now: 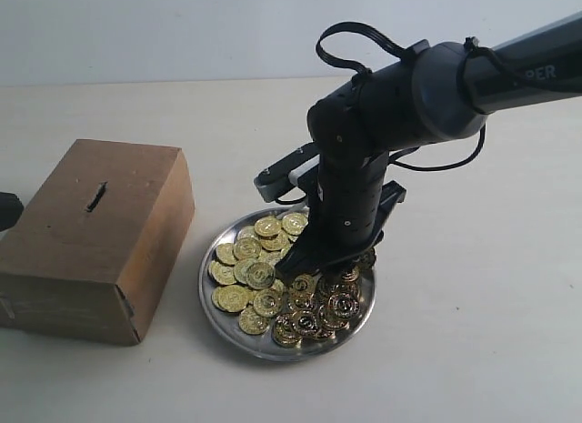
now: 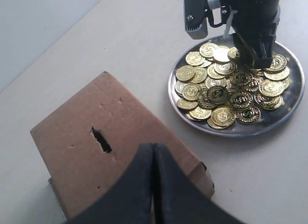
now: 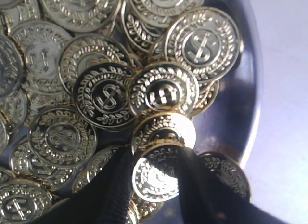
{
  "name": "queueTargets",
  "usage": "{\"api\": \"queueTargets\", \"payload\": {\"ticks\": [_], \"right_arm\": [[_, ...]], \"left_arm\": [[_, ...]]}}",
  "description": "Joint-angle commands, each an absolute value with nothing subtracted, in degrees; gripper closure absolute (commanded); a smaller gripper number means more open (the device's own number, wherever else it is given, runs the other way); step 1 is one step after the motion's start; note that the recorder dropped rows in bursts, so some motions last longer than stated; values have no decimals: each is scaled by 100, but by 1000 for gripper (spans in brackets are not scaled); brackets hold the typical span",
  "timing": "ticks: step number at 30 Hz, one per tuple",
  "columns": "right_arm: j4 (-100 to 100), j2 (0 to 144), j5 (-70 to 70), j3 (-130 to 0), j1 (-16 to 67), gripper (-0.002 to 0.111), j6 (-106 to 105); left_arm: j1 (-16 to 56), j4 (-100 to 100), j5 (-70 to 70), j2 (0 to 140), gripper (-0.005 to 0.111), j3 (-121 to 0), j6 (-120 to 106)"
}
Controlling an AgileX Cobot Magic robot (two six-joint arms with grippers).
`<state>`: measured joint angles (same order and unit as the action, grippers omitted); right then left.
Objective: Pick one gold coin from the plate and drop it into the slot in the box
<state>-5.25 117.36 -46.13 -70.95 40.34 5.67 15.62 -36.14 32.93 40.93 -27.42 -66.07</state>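
A shiny silver plate (image 1: 300,357) holds a heap of gold coins (image 1: 247,248). My right gripper (image 1: 305,268) reaches down into the heap on the plate's right half. In the right wrist view its two dark fingers (image 3: 120,185) press on either side of one gold coin (image 3: 156,173), which lies roughly flat among the others on the plate (image 3: 236,118). The brown cardboard box (image 1: 91,232) sits left of the plate, with its dark slot (image 1: 95,196) on top. My left gripper (image 2: 153,148) hovers over the box (image 2: 86,161) beside the slot (image 2: 101,140), shut and holding nothing.
The box and plate (image 2: 240,132) rest on a pale beige tabletop. A dark piece (image 1: 7,209) of the left arm shows at the left edge. The right arm (image 1: 427,86) and its cable arch over the plate's far side.
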Motion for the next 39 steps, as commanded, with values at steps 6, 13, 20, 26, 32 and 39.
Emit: {"api": "queueTargets", "payload": {"ticks": [6, 13, 20, 26, 32, 39], "right_arm": [[426, 11780, -4661, -7073, 4031, 77, -252], [573, 11692, -4614, -7073, 4031, 77, -378], [435, 11510, -4615, -7085, 4031, 77, -378], [357, 11510, -4680, -7085, 4031, 59, -324], [357, 11510, -4680, -7085, 4031, 52, -296], [357, 11510, -4680, -7085, 4031, 53, -272]], "left_arm": [[1612, -3700, 3281, 4069, 107, -2800, -6599], [1612, -3700, 3291, 4070, 107, -2800, -6599], [1612, -3700, 3303, 4070, 107, -2800, -6599], [1612, -3700, 3314, 4070, 107, -2800, -6599], [1612, -3700, 3314, 4070, 107, -2800, -6599], [1612, -3700, 3326, 4070, 107, -2800, -6599]]}}
